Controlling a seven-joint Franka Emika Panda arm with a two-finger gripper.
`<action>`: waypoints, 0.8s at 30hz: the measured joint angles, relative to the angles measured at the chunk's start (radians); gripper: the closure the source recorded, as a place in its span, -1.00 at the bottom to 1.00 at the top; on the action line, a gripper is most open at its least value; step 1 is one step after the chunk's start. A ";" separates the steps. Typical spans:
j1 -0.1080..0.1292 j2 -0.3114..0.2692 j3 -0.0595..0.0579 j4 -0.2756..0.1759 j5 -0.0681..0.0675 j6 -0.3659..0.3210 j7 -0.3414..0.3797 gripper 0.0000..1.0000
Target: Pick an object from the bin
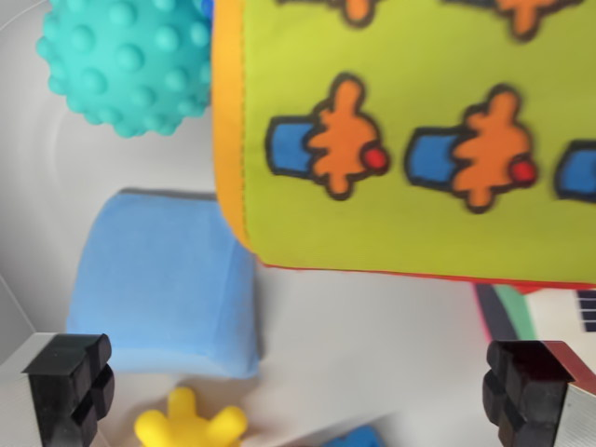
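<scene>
The bin [391, 321] itself took up the whole frame, its pale floor showing between the toys, and everything in it lay loosely jumbled, as things do when tipped in rather than arranged.

Largest of the contents was a green cloth book [410, 140] with an orange edge and a printed row of orange and blue figures. It filled the upper right of the wrist view and overlapped the neighbours on its left, probably because it was soft and flat and had settled on top of them.

Next came a blue foam block [163, 279], lying flat on the floor toward the wrist view's left, its upper right corner tucked just under the book. Sitting low and mostly uncovered, it looked the easiest thing to pick.

A teal bumpy ball [126, 60] rested in the upper left, touching the book's orange edge, likely having rolled until that edge stopped it.

A small yellow toy [191, 424] with stubby prongs lay at the bottom, just below the block, and a scrap of something blue [358, 436] showed beside it, too cropped to identify.

The gripper [298, 391] hung above the floor with its two black fingers [70, 382] spread wide at the lower corners, holding nothing. The gap between them faced mostly bare floor, so it would need to shift left to straddle the block.
</scene>
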 joint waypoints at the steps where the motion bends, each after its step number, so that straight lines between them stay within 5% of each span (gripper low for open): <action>1: 0.004 0.008 0.000 0.002 0.000 0.005 0.013 -1.00; 24: 0.100 0.203 0.000 0.080 0.018 0.107 0.271 -1.00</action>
